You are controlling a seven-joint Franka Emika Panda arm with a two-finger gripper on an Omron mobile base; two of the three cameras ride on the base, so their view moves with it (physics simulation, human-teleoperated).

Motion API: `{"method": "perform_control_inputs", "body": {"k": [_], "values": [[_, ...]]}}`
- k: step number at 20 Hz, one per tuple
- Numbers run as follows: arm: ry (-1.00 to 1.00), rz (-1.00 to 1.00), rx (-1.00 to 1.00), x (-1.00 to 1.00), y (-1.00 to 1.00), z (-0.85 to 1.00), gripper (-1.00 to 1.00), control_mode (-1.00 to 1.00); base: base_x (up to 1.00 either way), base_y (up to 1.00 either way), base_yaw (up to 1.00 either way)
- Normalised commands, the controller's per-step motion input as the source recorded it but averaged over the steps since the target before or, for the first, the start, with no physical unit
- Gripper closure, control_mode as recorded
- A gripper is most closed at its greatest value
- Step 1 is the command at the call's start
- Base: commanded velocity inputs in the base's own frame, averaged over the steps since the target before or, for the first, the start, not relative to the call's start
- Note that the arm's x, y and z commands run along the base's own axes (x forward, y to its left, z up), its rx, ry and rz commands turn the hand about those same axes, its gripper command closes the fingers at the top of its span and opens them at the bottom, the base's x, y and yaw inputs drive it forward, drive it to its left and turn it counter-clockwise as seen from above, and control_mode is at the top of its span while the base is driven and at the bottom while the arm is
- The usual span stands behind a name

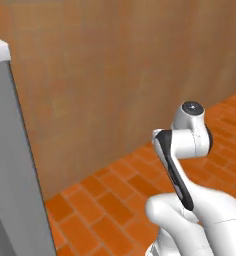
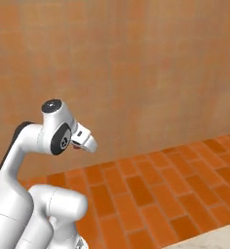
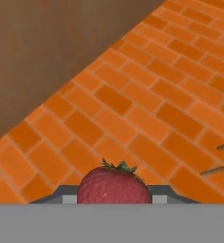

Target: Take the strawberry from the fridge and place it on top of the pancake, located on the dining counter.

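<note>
1. Between my fingertips, at the bottom of the hand view, sits the strawberry (image 3: 114,186): dark red, rounded, green leaf crown on top. My gripper (image 3: 114,198) is closed down to a narrow gap and pinching it from both sides; a grey finger edge shows to the left and right of the berry.
2. Handling judgement: light, soft, easily bruised. The skin looks smooth, so it could slip or roll if the pinch loosens. Best hold is across the widest part of the body, below the leaves, with gentle pressure only. The present grip appears to sit about there, though the lower half of the berry is hidden.
3. From the right base view, my gripper (image 2: 85,140) is carried high on the folded arm, pointing forward and slightly down, well above the floor.
4. Below and beyond the berry lies the orange brick floor (image 3: 147,95). Two thin dark rods enter at the right edge of the hand view; I cannot tell what they belong to.
5. Further off stands a tan wall (image 2: 136,68).
6. At the left edge of the left base view rises a grey panel, likely the fridge (image 1: 12,165) side.
7. A pale marble corner (image 2: 219,241) shows at lower right in the right base view; possibly the dining counter.
</note>
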Motion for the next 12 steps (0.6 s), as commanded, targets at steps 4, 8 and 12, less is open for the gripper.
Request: {"method": "perform_control_inputs", "body": {"k": [4, 8, 12], "values": [[0.00, 0.00, 0.00, 0.00, 0.00, 0.00, 1.00, 1.00, 0.91, 0.02, -0.44], [0.00, 0.00, 0.00, 0.00, 0.00, 0.00, 1.00, 1.00, 0.79, 0.00, -0.59], [0.00, 0.00, 0.00, 0.00, 0.00, 0.00, 1.00, 1.00, 0.80, 0.07, -0.62]]}}
